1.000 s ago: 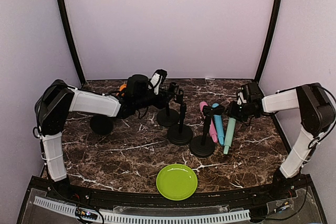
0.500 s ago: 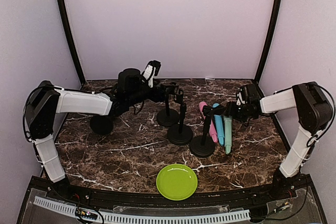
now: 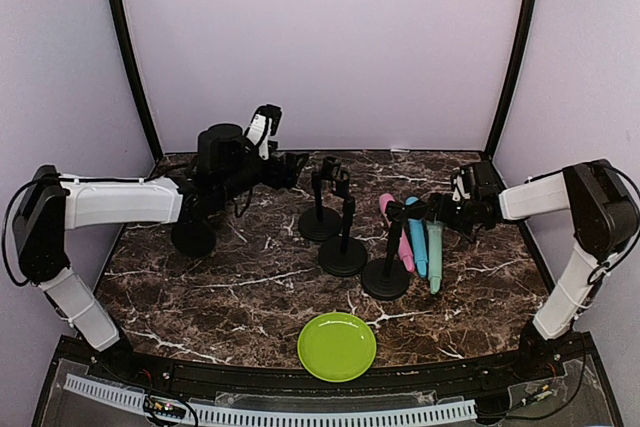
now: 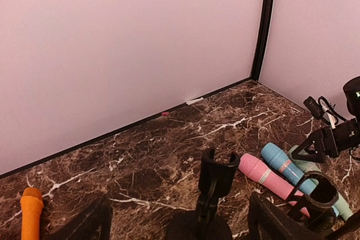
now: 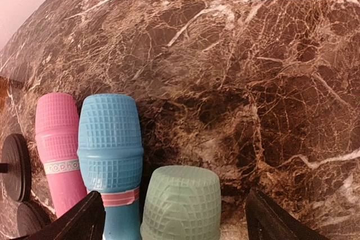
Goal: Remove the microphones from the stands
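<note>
Pink microphone (image 5: 56,139) band — partial lettering "ropho".

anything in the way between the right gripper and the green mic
Nothing visible. The right gripper hangs open directly over the green mic, which lies on the table. The blue mic lies alongside it, not in between.

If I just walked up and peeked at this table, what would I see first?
Probably three bright things lying side by side on the right of the dark marble table: the pink microphone, the blue microphone and the pale green microphone. Then the lime-green plate near the front edge, and the black stands in the middle, their clips empty.
</note>
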You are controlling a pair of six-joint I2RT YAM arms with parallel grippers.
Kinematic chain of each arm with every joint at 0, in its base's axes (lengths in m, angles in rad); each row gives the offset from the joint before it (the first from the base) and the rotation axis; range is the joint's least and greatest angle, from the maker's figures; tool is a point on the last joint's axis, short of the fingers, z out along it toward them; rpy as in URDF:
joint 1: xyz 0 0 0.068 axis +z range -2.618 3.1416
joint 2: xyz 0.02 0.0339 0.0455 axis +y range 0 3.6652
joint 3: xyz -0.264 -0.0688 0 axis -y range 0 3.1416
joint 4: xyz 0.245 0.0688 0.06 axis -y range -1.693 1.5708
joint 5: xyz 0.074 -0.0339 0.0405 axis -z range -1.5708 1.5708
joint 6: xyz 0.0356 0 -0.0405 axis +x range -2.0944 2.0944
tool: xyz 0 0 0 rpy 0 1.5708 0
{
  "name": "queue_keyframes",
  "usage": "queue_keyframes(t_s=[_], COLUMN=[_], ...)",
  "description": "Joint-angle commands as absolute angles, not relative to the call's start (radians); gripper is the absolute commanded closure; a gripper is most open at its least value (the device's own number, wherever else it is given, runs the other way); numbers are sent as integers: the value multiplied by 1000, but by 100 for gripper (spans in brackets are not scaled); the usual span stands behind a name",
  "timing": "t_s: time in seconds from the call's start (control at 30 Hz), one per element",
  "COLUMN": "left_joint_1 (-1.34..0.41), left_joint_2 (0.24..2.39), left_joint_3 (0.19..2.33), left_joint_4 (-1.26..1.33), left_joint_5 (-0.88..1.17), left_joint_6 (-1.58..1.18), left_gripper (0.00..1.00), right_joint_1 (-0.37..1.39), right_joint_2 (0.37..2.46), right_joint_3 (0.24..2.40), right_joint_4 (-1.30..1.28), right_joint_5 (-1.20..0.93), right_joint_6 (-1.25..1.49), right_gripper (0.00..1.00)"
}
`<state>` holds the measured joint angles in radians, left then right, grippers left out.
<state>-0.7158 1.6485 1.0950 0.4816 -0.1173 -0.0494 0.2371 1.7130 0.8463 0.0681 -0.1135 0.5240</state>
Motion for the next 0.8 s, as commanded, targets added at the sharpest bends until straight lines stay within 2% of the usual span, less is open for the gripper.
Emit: queue_keyframes(t_s=[0.0,0.13,0.37,0.77], left_joint_1=[-716,-705,-613,-285], left_joint_2=[1482,1399,1328,1444], left_joint_3=[1041,1052,1083,1215], left_joint_4=[358,143,-156,-399], left_joint_5=[-224,-274,-220,13], left_joint_6=[-57,-56,-95,-101], left_gripper=[12,10,7,7], right_joint_1=[233,233,233,232], right_joint_2=[1625,1582,1481,1190], right_joint_3=[823,827,791,690], right_joint_4=[119,102,110,111], right_joint_5=[-131,-114,-84,-19], right_joint_6=[491,475,491,492], right_gripper=[8,1,1,1])
